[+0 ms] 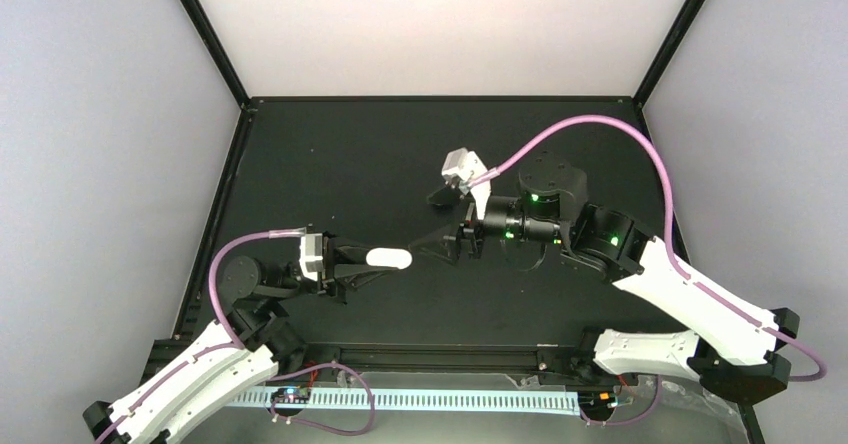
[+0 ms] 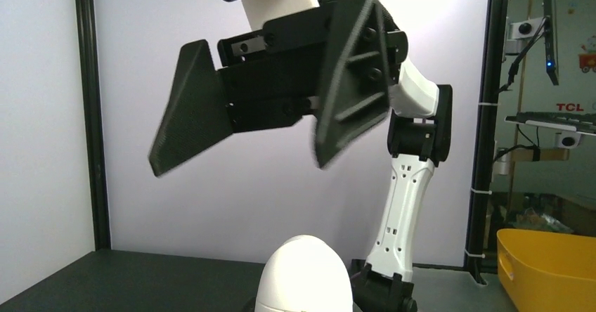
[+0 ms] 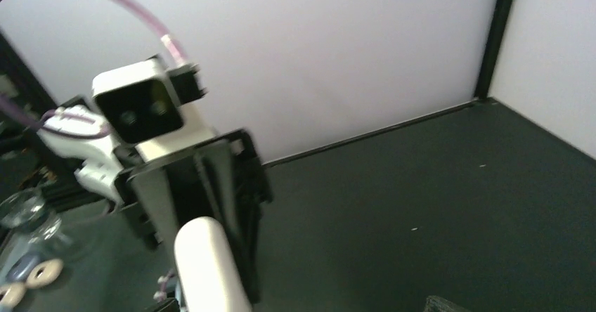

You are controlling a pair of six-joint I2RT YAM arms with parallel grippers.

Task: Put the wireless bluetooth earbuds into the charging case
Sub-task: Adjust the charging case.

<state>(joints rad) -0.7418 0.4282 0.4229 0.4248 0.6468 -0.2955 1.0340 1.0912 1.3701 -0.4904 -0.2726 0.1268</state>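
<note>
The left claw point(image 1: 372, 261) is clamped on the glossy white pebble-shaped charging case point(image 1: 389, 258), holding it out over the matte black table point(image 1: 400, 144) with its free end pointed at the right claw point(image 2: 239, 164). That one hangs just beside it, spread wide and empty. I can't spot any earbuds from any angle. To me this looks like readying the case. Its lid seems shut, so next the right claw would need to line up squarely and pinch the lid without knocking the case loose.
</note>
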